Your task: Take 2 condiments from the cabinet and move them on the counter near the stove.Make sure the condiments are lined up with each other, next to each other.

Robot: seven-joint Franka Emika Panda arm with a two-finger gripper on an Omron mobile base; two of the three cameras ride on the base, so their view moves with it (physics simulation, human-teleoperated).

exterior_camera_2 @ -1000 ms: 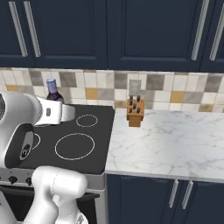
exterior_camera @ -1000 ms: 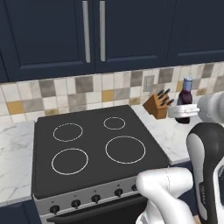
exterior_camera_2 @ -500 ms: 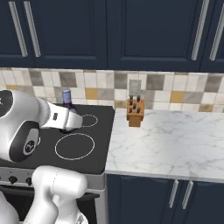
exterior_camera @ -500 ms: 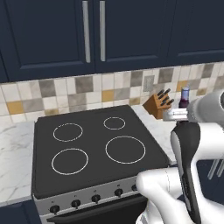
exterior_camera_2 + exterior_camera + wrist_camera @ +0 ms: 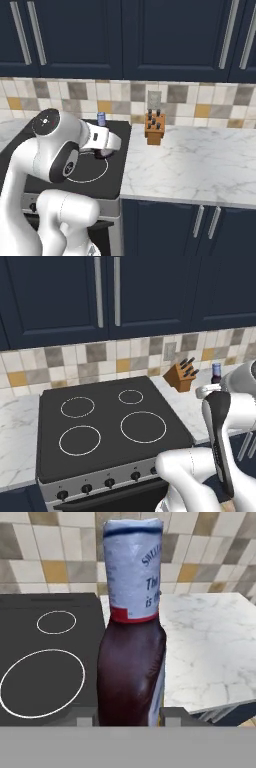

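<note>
Franka arm bends low over the right edge of the stove, gripper clamped on a maroon condiment bottle.

In the hand view the gripper (image 5: 128, 716) has its two dark finger tips (image 5: 85, 716) pressed against either side of the body of the upright maroon bottle (image 5: 131, 662). From the left base view the white arm (image 5: 220, 446) rises from the lower right, elbow folded, wrist reaching toward the counter's back edge. From the right base view its forearm (image 5: 102, 142) extends rightward from the big shoulder joint.
</note>
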